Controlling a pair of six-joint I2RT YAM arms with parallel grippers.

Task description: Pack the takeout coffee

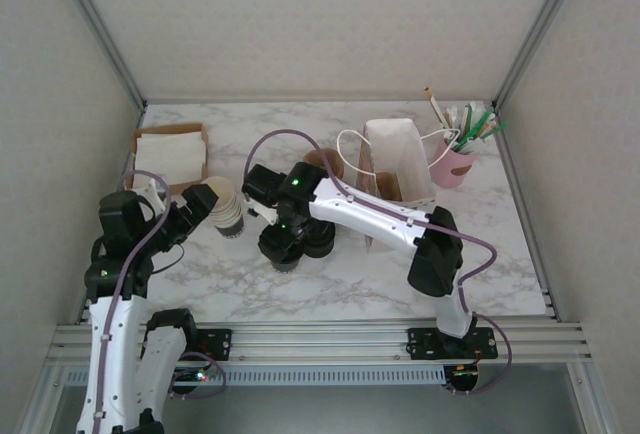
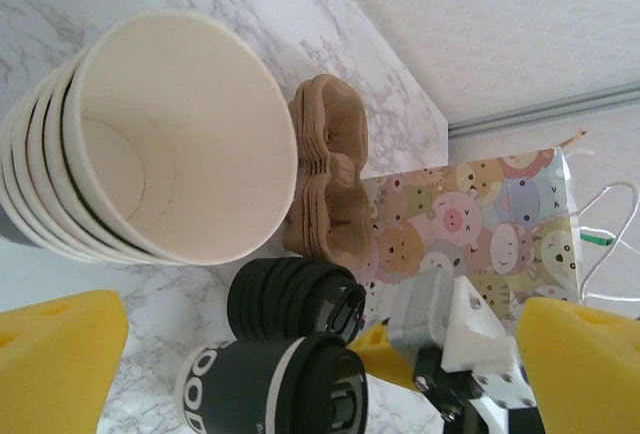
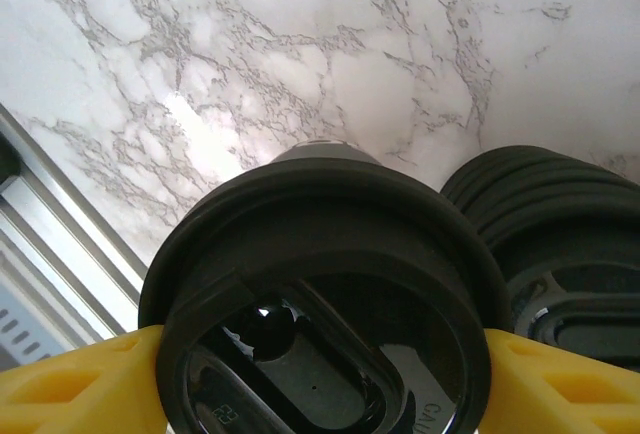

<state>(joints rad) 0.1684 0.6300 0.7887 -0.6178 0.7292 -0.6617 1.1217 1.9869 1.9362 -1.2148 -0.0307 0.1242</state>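
Caught the takeout coffee (image 2: 250,389) standing near the middle of the marble bench (image 1: 340,289), capped with a round black lid (image 3: 320,214). Found the right tool (image 3: 320,394) partly open at that lid's rim from above, with a yellow pad (image 3: 70,394) at either side. Found the left tool (image 1: 200,206) spread wide and holding nothing, raised at the bench's left, just beside a stack of lidless cream cups (image 2: 170,144). Showed a squat stack of black lids (image 3: 560,244) just beside the coffee, brown cup carriers (image 2: 325,169) farther back, and beside those a paper bag (image 1: 400,159) printed with cartoon faces. Took in a pink cup of straws and stirrers (image 1: 452,166) at the far right and a cardboard box of white napkins (image 1: 170,154) at the far left.
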